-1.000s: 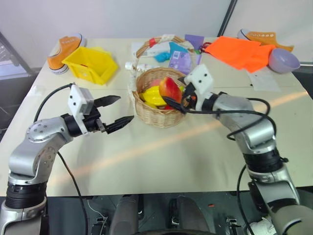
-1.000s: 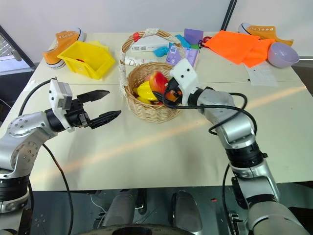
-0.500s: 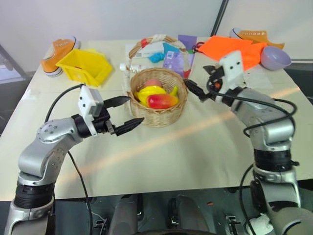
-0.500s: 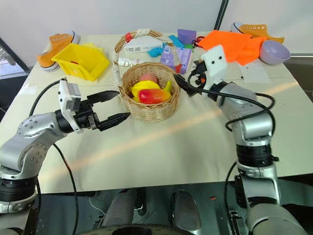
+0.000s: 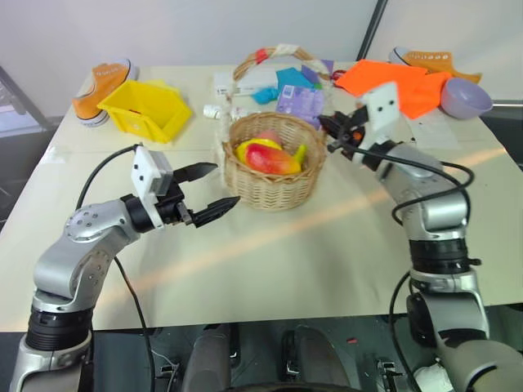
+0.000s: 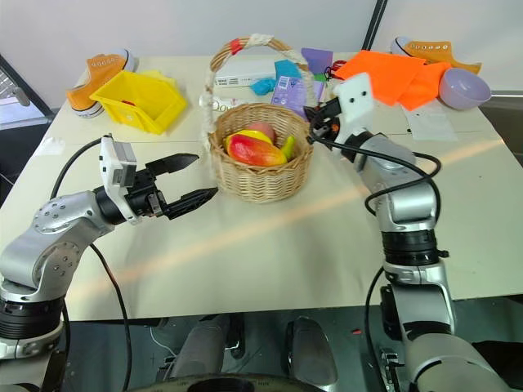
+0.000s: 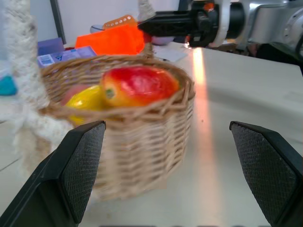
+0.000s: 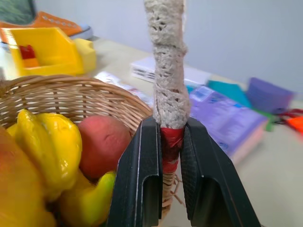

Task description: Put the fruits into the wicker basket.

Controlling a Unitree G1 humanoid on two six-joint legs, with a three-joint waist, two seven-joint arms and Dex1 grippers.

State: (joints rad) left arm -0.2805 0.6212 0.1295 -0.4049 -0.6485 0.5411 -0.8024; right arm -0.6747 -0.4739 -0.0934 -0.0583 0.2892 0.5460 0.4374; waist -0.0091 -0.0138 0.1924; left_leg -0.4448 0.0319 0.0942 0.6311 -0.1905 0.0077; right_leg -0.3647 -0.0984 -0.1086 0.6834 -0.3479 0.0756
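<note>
The wicker basket [image 6: 261, 163] is sitting upright near the middle of the table [image 6: 270, 253], its tall arched handle [image 5: 282, 54] rising over it with a red mark at the top left of the arch. The mango [image 6: 255, 150] is lying on top of the pile inside, long axis roughly level and running left to right. The ridged oval yellow fruit [image 8: 49, 142] is sitting beneath and behind it, mostly covered in the head views. The banana [image 5: 300, 153] is showing just a curved tip at the right inner wall — the rest is buried. A pinkish round fruit [image 8: 102, 142] is tucked at the back, half hidden.

The right gripper [image 8: 170, 161] is at the basket's right rim, jaws clenched on the base of the handle where a red wrap sits; the handle's foot below the fingers [image 8: 142, 179] is hard to make out. The left gripper [image 6: 189, 178] is hovering over the table just left of the basket, pointing at it, jaws spread wide and gripping nothing; in the left wrist view the two pads [image 7: 80, 170] are framing the basket, apart from it.

Behind: a yellow bin [image 6: 140, 98], an orange shoe [image 6: 102, 69], an orange cloth [image 6: 392, 75], a lilac bowl [image 6: 464, 86] — the packets behind the basket are partly blocked.
</note>
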